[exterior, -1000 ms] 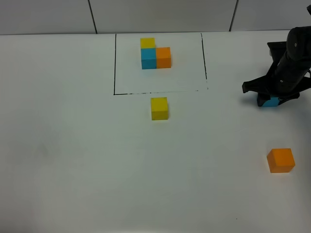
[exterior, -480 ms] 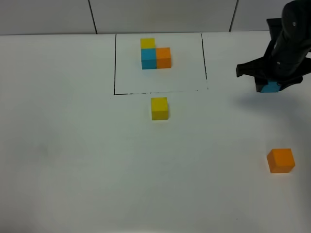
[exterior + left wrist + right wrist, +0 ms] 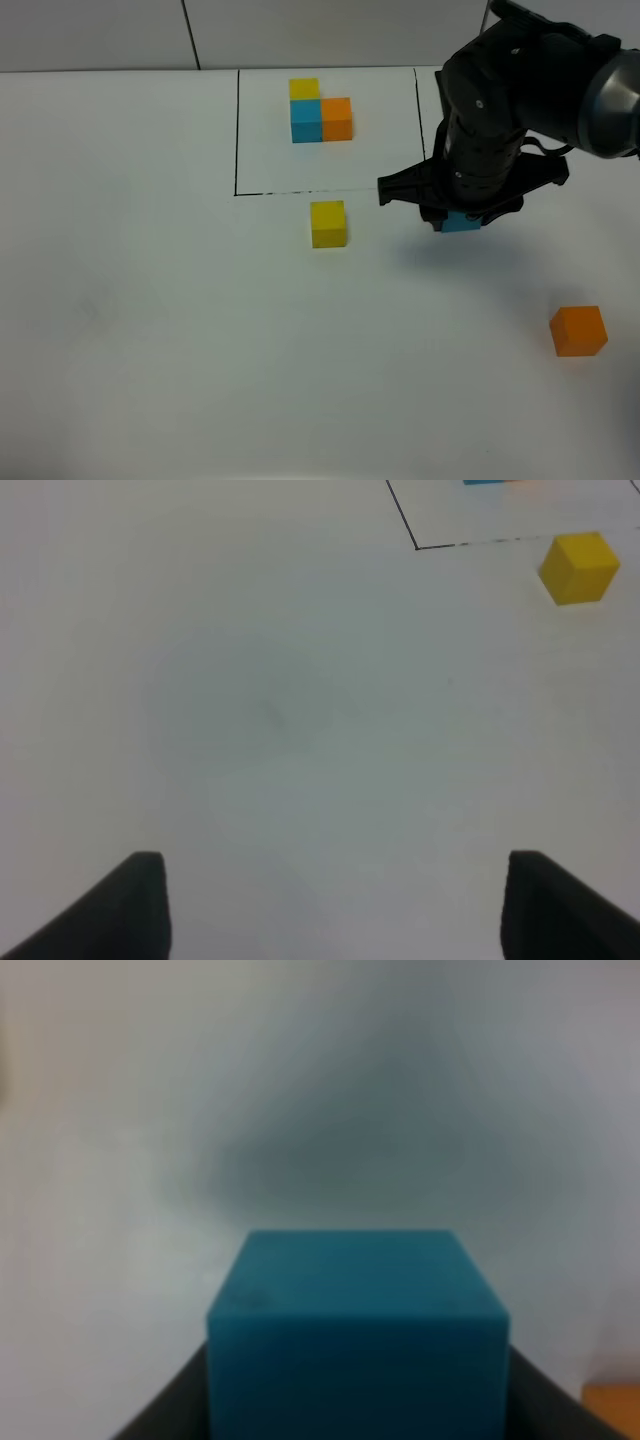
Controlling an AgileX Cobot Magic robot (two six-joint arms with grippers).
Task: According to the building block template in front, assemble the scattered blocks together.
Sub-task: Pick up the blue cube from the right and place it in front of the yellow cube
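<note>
The building block template [image 3: 320, 110] is a yellow, blue and orange cluster inside a thin black outline [image 3: 237, 130] at the back of the table. Of the scattered blocks, the yellow cube [image 3: 327, 223] [image 3: 579, 568] sits just in front of the outline. The orange cube [image 3: 578, 331] lies at the front right. My right gripper [image 3: 460, 212] is shut on the blue cube [image 3: 463, 224] [image 3: 358, 1330], held above the table to the right of the yellow cube. My left gripper [image 3: 335, 905] is open over bare table, with nothing between its fingers [image 3: 140, 905].
The black right arm [image 3: 500, 110] reaches in from the back right and covers part of the outline's right side. The white table [image 3: 150, 300] runs to a tiled wall at the back. An orange corner [image 3: 612, 1410] shows in the right wrist view.
The right gripper has lifted the blue cube off the table at the far right and carried it left, to just right of the yellow cube. The other cubes have not moved.
</note>
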